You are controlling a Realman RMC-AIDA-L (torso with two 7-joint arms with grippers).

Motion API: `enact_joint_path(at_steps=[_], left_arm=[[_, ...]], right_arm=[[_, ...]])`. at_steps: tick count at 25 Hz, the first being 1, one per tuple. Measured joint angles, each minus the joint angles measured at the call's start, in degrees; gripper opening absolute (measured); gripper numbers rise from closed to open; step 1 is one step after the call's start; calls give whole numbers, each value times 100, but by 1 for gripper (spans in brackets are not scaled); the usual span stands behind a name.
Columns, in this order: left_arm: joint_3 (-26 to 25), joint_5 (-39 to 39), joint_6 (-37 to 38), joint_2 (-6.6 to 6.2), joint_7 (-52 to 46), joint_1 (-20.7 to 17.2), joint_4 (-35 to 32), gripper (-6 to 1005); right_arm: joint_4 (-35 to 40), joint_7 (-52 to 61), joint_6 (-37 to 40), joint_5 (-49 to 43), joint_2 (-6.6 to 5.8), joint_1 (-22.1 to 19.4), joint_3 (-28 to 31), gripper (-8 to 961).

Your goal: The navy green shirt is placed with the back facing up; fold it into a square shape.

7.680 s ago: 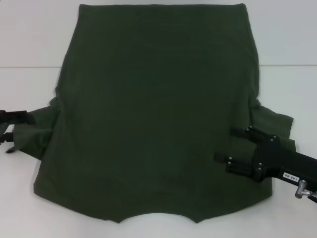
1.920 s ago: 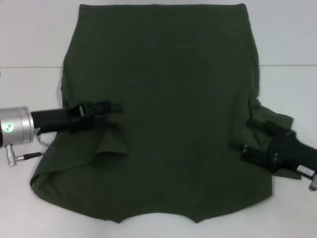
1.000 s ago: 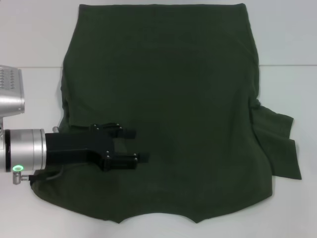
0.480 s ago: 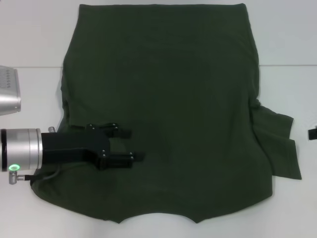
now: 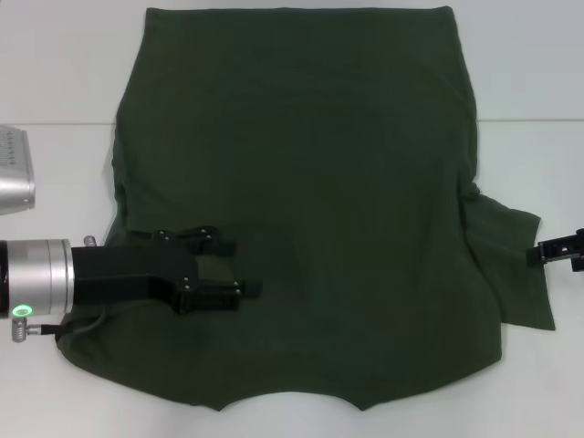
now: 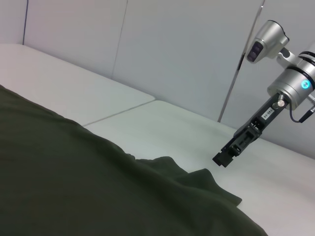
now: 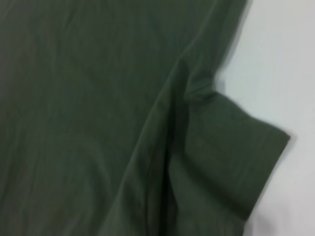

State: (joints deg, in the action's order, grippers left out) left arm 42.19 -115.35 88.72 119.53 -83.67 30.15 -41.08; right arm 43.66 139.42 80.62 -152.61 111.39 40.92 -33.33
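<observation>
One sleeve of the navy green shirt (image 5: 301, 201) lies folded inward; the right sleeve (image 5: 513, 265) remains out. The left gripper (image 5: 233, 267) rests spread over the fold, holding nothing. The right gripper (image 5: 540, 253) sits beside the right sleeve; I cannot tell its state.

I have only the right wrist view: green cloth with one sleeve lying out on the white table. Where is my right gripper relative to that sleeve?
Observer: In the head view the right gripper sits just outside the sleeve, at its outer edge. The left wrist view shows it hanging above the table, apart from the cloth.
Operator: And the left arm?
Observer: The left gripper lies over the lower left part of the navy green shirt, jaws open, pointing toward the middle.
Operator: Does a sleeve stick out on that side too?
Observer: No. Nothing shows beyond the shirt's left edge, so the sleeve you see is the only one lying out.
</observation>
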Motion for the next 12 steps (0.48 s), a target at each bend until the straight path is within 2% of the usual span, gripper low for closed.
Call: enact_joint_path(at_steps=[12], left_arm=[[17,-22,-6,0,-85,0,-19,801]], right_arm=[[-419,-26,-561,20,63,125,-406,782]])
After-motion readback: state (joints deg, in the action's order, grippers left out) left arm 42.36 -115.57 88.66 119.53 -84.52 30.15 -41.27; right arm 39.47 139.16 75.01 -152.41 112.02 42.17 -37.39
